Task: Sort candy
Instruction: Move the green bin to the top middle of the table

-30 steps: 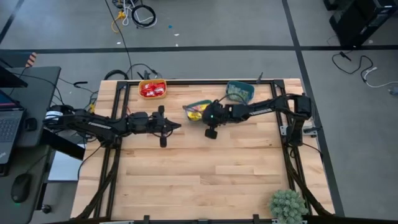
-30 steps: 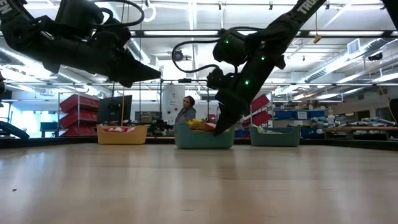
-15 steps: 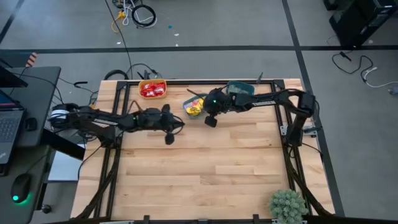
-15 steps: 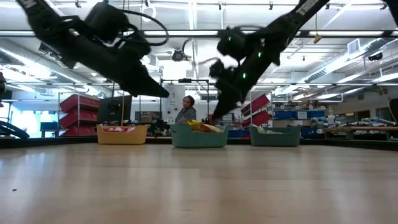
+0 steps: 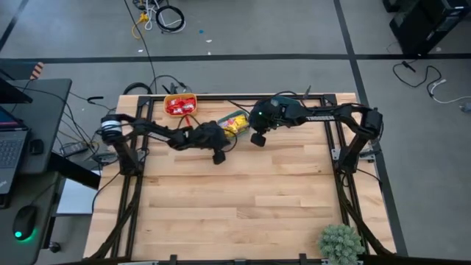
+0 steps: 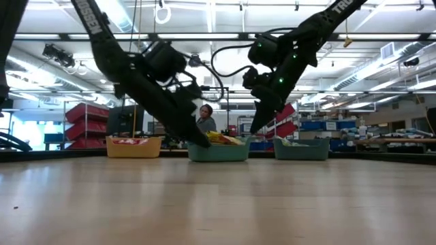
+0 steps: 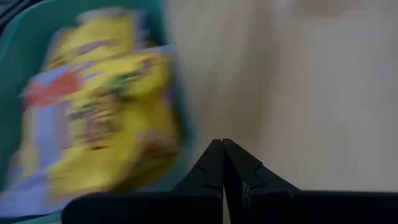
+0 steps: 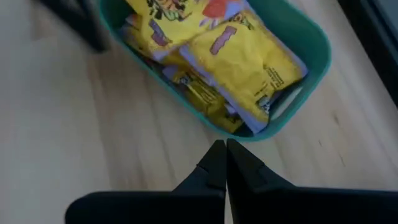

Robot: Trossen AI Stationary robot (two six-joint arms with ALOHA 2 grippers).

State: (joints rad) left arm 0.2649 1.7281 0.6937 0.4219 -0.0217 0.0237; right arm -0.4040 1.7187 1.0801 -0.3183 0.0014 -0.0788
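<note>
Both grippers converge on the middle teal bowl at the table's far edge, where the yellow candy lies heaped. The left gripper hangs low just beside the bowl on its left flank, fingers pressed together and holding nothing; the right gripper sits just off the bowl's other side, its fingers likewise together and empty. Red candy fills the orange bowl further left, and a second teal bowl stands to the right (mostly hidden under the right arm from above). No loose packets show on the bare wood, so the sorting looks close to finished. Should any further pick be called for, the yellow pile lies ahead of the right gripper, across the bowl's near rim, while the left one sees it off to one side past the bowl's wall. Both are about equally near.
</note>
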